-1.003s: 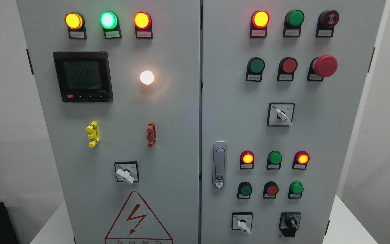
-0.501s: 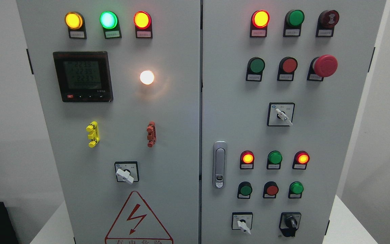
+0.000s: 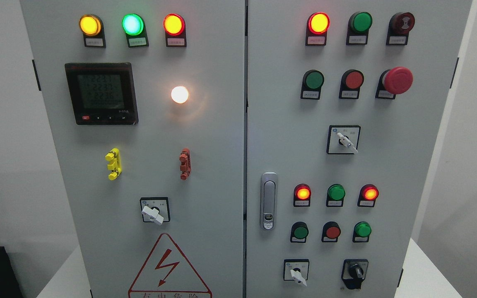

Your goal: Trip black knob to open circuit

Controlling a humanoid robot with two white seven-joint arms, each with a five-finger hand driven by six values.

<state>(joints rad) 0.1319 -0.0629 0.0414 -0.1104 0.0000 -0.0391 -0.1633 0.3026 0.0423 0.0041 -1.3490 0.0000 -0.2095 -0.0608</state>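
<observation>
No robot hand is seen in the head view, so the state of the fingers cannot be told. The black knob [image 3: 355, 272] is found at the lower right corner of the right door [image 3: 412, 165] of the cabinet, its handle set upright, with nothing in front of it. Just beside it to the left a white selector switch [image 3: 297, 274] is mounted. Above these, two lit red lamps [image 3: 303, 193] are flanking a green one. A door latch [image 3: 268, 200] is fitted at the door's left edge. On the left door a warning triangle [image 3: 168, 267] is printed (its characters are cut by the bottom edge). Meter digits are too blurred to be read.
</observation>
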